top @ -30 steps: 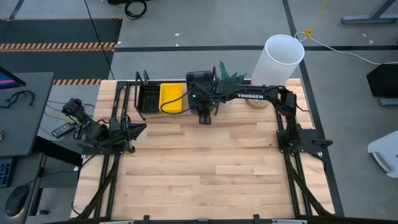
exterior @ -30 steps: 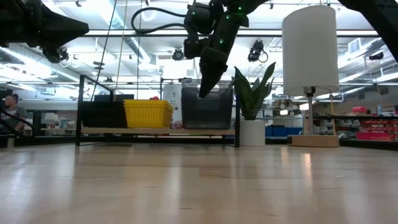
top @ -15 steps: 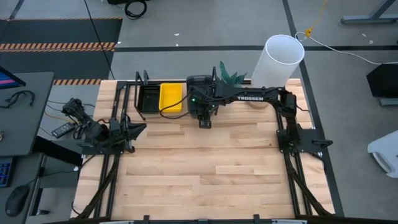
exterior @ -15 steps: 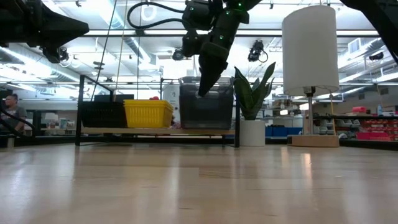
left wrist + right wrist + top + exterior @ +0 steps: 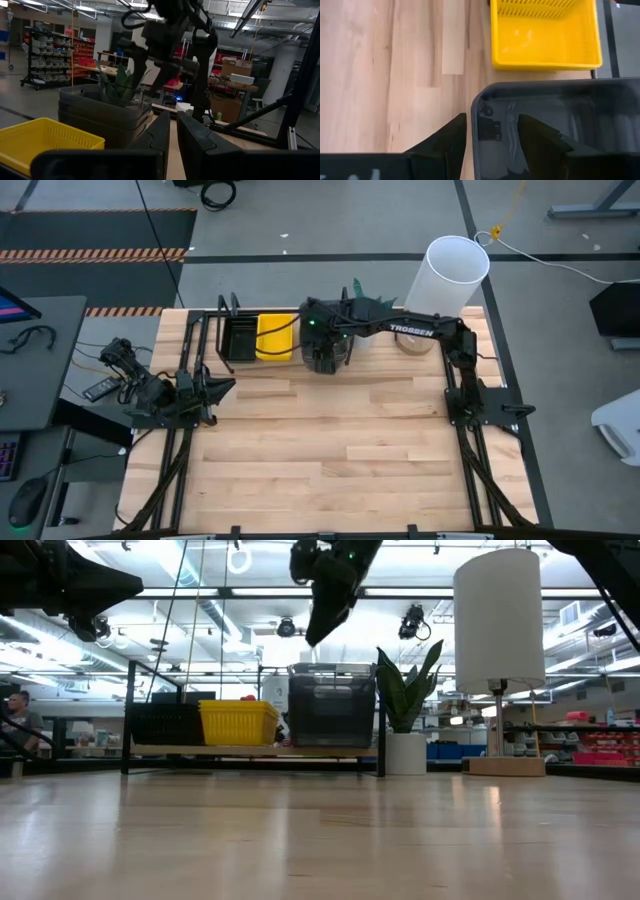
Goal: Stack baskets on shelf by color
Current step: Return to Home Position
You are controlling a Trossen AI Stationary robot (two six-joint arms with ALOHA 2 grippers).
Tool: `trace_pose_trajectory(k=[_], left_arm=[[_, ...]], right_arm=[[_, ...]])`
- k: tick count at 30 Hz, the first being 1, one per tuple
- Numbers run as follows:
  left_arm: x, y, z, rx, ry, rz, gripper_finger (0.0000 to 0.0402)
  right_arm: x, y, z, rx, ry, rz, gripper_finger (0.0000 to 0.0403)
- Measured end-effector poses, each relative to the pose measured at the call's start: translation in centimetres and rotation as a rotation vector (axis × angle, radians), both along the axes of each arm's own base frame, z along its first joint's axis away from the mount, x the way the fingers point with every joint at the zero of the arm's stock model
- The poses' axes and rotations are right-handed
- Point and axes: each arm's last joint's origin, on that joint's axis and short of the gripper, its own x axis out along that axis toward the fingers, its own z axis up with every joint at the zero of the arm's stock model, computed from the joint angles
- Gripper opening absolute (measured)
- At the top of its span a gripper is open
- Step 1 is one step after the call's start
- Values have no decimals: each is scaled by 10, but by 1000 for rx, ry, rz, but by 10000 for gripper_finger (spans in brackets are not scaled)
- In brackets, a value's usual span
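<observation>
On the shelf (image 5: 250, 750) at the table's far edge the baskets stand in a row: black mesh (image 5: 167, 724), yellow (image 5: 238, 722), and a nested stack of dark grey ones (image 5: 332, 705) on the right. My right gripper (image 5: 322, 630) hangs open above the grey stack, clear of its rim. In the right wrist view the right gripper (image 5: 492, 125) stands over the top grey basket's (image 5: 545, 100) corner, beside the yellow basket (image 5: 545, 35). My left gripper (image 5: 222, 388) waits shut near the table's left edge, also seen as the left gripper (image 5: 173, 135).
A potted plant (image 5: 405, 690) and a tall white cylinder lamp (image 5: 498, 615) stand right of the shelf at the far edge. The shelf's black wire end loops (image 5: 228, 305) rise beside the black basket. Bare wooden tabletop (image 5: 340, 450) lies nearer than the shelf.
My right gripper has risen from the near wall of the grey stack, moving a little toward the far edge, and now hangs well above it. The grey baskets stay nested on the shelf.
</observation>
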Motion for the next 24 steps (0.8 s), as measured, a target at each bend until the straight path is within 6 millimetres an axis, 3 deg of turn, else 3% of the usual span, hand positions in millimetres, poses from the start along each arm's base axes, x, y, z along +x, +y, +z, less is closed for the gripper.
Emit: trace_pose_trajectory(k=[17, 24], left_arm=[[0, 0, 0, -7, -3, -1, 42], [0, 1, 1, -15, -13, 6, 45]], right_arm=[[-21, 5, 45, -31, 36, -31, 182], [-52, 8, 85, -75, -4, -46, 182]])
